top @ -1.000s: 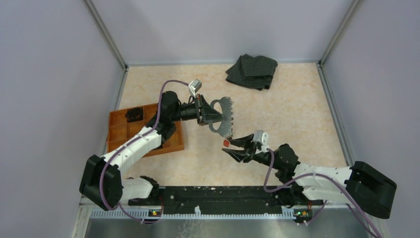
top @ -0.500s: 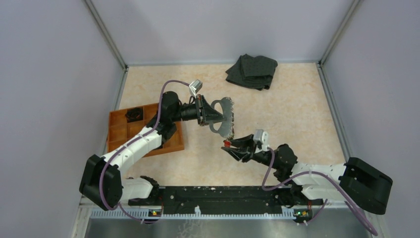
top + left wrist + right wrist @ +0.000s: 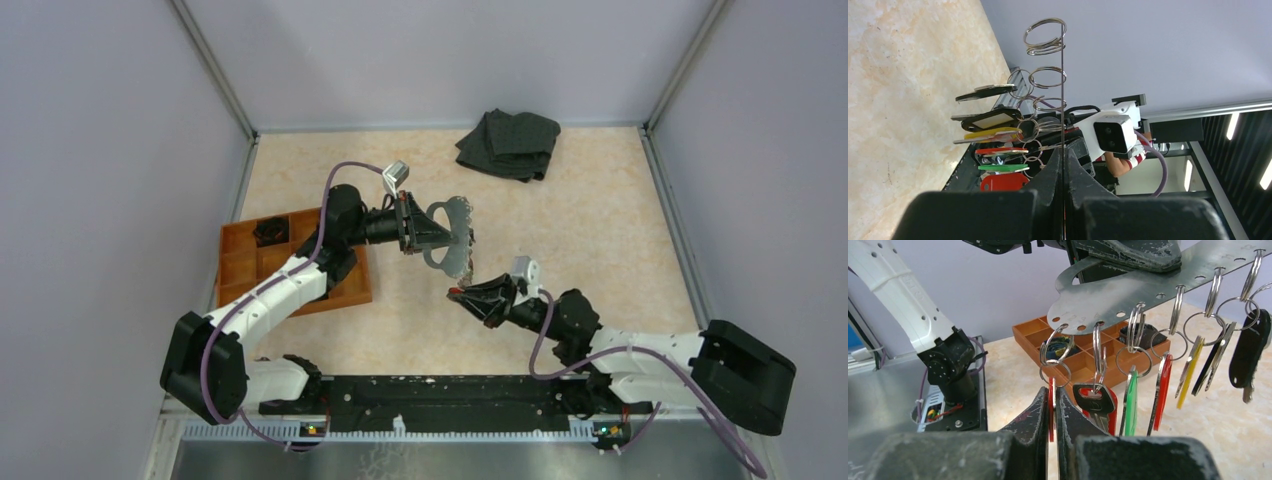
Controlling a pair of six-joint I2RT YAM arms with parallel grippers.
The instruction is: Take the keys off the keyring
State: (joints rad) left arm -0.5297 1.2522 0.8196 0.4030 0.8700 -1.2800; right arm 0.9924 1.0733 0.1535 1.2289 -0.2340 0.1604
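My left gripper [image 3: 428,230] is shut on the keyring [image 3: 450,233], a flat silvery perforated metal loop that it holds up above the table. In the left wrist view the keyring [image 3: 1062,85] shows edge-on, clamped between the left gripper's [image 3: 1064,156] jaws. Several keys [image 3: 1158,385] with red, green, yellow and black heads hang from it on small split rings. My right gripper [image 3: 1052,396] is shut on the endmost red key [image 3: 1051,407], just below the keyring [image 3: 1148,285]. From above, the right gripper [image 3: 462,293] sits right under the hanging keys [image 3: 464,262].
An orange gridded tray [image 3: 340,285] with a black coiled object [image 3: 270,231] lies under the left arm, and shows behind the keys in the right wrist view [image 3: 1040,335]. A folded black cloth [image 3: 508,143] lies at the back of the table.
My right gripper has closed its jaws onto the endmost red key and edged slightly toward the keyring. The left gripper and keyring have stayed still.
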